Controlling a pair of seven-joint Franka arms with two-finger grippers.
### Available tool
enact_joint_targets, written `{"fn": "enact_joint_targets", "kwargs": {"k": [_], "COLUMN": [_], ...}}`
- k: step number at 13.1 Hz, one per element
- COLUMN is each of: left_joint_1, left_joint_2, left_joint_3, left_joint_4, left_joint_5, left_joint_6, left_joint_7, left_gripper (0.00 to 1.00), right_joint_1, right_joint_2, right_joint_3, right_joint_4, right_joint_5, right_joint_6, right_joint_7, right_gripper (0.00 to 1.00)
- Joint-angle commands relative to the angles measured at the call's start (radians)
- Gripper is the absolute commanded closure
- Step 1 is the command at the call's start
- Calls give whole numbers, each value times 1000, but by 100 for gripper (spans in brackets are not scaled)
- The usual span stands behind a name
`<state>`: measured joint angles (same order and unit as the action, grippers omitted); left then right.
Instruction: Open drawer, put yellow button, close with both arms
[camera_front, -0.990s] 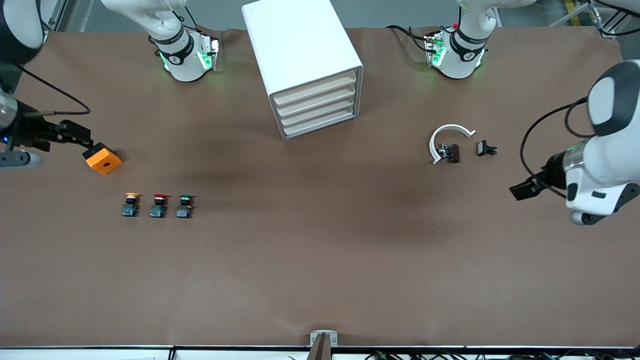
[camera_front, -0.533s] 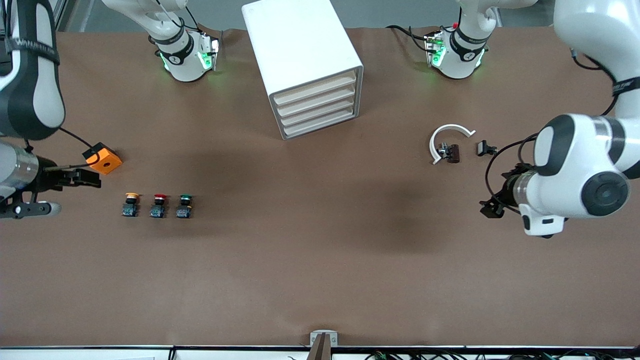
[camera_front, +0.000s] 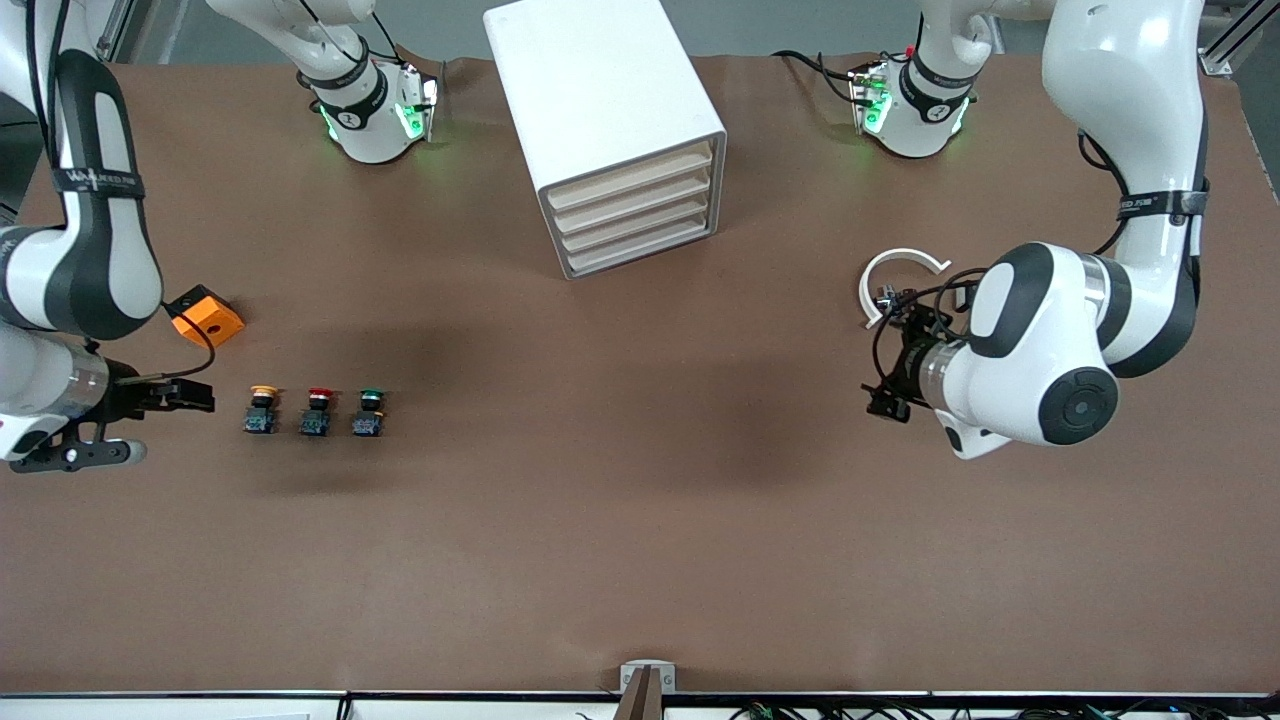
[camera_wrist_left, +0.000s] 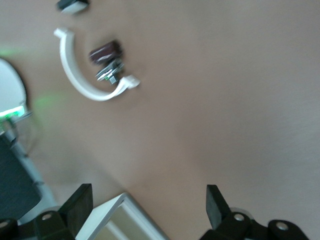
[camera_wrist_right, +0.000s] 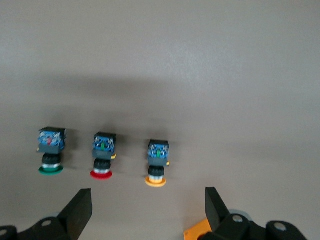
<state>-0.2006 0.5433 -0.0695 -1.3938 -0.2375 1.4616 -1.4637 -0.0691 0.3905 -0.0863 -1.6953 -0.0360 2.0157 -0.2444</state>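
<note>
A brown paper-covered table (camera_front: 640, 520) holds a big white boxy cabinet (camera_front: 600, 110) between the two arm bases. Its uppermost cream-fronted drawer (camera_front: 628, 177) is shut, as it was a second ago. The small yellow-capped push-button (camera_front: 262, 409) stands toward the right arm's end of the table, in a row with a red-capped button (camera_front: 317, 410) and a green-capped button (camera_front: 369, 410), none of them moved. The right claw (camera_front: 190, 397) has swung from beside the orange block (camera_front: 207, 318) to hover just beside the yellow button, fingers spread wide and empty. The left claw (camera_front: 893, 395) has travelled in from the table's edge to hang over bare table near the white curved plastic piece (camera_front: 893, 275), wide open, empty.
</note>
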Motion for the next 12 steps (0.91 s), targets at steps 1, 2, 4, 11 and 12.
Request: {"fn": "enact_joint_targets", "kwargs": {"k": [1, 2, 4, 11, 12], "left_joint_1": [3, 1, -13, -91, -94], "left_joint_2": [-3, -3, 6, 70, 82], "left_joint_3": [7, 7, 7, 7, 7], "left_joint_4": [18, 18, 18, 18, 16], "left_joint_5": [-86, -126, -183, -375, -393], "left_joint_6": [-92, -107, -112, -113, -113], "left_joint_7": [-43, -47, -64, -245, -245], "left_gripper": [0, 0, 0, 0, 0], "right_joint_1": [-12, -14, -27, -49, -51], "right_joint_2": [-5, -5, 7, 97, 106], "right_joint_3": [10, 10, 10, 10, 10], "right_joint_4": [-90, -113, -151, -204, -204], "right_joint_5": [-5, -5, -5, -5, -5], "right_joint_6": [121, 153, 219, 369, 392], "right_joint_7": [-25, -38, -74, -121, -119], "right_gripper": [0, 0, 0, 0, 0]}}
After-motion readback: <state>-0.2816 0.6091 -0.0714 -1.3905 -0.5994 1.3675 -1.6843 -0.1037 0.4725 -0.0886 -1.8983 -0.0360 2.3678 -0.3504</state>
